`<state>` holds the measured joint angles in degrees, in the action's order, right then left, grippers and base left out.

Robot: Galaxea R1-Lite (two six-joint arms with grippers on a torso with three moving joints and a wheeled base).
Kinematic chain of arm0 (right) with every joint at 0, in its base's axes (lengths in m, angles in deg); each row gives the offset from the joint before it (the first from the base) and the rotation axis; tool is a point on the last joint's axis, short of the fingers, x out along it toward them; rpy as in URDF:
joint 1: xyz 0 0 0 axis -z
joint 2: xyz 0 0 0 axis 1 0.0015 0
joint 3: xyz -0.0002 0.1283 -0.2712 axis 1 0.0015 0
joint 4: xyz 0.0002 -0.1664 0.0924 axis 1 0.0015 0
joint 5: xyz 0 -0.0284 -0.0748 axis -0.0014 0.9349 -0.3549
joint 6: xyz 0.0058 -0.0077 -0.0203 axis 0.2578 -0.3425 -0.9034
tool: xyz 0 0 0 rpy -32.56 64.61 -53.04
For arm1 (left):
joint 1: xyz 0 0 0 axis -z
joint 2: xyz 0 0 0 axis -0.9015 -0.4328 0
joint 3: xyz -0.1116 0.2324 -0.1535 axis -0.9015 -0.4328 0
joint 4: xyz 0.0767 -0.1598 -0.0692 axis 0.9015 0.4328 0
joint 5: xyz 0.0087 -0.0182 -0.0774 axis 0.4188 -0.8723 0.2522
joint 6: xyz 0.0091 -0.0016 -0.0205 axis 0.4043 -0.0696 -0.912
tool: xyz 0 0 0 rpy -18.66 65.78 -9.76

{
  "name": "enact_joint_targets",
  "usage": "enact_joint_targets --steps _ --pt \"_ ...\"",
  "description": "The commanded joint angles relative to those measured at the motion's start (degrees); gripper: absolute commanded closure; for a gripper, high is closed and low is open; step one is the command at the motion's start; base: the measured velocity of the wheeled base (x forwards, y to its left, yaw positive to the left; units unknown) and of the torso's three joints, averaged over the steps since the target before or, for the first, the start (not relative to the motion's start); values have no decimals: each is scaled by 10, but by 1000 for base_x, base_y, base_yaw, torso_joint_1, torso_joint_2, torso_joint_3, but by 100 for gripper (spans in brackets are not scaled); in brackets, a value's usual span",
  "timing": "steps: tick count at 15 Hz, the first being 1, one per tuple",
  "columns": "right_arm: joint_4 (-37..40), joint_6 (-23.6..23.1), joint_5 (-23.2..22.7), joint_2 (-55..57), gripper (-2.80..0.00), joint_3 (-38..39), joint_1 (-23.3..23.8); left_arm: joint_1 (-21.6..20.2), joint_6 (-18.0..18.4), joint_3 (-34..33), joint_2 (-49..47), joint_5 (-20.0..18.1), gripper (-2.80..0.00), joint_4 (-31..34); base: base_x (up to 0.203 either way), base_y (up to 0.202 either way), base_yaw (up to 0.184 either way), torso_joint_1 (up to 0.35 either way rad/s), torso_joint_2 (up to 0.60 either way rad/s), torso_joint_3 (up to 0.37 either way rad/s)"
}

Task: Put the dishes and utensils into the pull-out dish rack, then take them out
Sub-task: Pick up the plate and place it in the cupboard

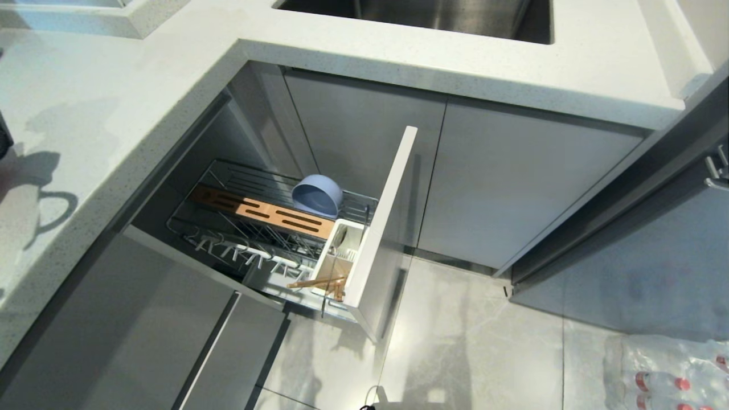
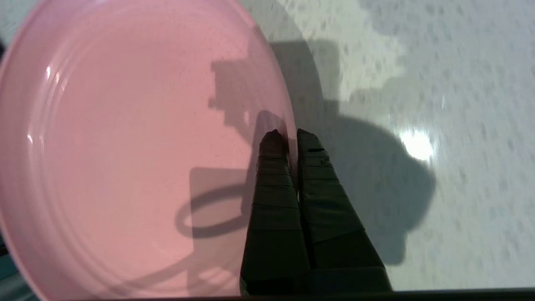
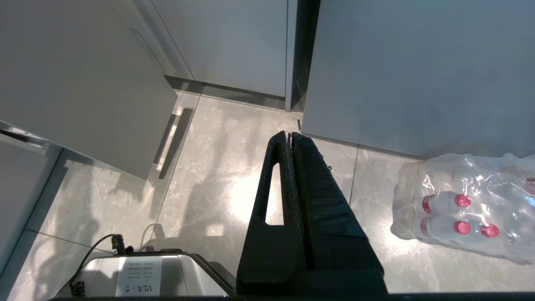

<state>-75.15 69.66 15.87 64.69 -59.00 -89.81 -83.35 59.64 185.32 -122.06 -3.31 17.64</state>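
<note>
Left end effector (image 2: 292, 133) clamped thinly on plate (image 2: 125, 146) rim above desk (image 2: 459, 83); liable to slip if tilted.

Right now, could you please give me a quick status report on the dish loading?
Left gripper shut on the pink plate rim, over the counter. Right gripper shut, parked above the floor. Blue-grey bowl and chopsticks in the pull-out rack. Nothing in the way.

My black left gripper (image 2: 291, 133) meets the salmon-pink plate (image 2: 125, 146) over a white, grey-speckled countertop (image 2: 459, 83). In the pull-out dish rack (image 1: 380, 228), light grey in front, sit a blue-grey bowl (image 1: 316, 195), a tan wooden insert (image 1: 262, 212) and pale wooden chopsticks (image 1: 319, 282).
</note>
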Motion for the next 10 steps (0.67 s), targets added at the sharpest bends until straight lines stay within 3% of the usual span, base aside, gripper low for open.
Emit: enact_joint_targets --steps 1,5,10 --pt "0 0 0 0 0 0 0 5 0 -2 39 1 0 12 0 0 0 0 0 0" --pt "0 0 0 1 0 0 0 19 -9 -5 120 0 0 0 0 0 0 0 0 0" --pt "0 0 0 0 0 0 0 49 -59 -45 220 -21 0 -120 0 0 0 0 0 0"
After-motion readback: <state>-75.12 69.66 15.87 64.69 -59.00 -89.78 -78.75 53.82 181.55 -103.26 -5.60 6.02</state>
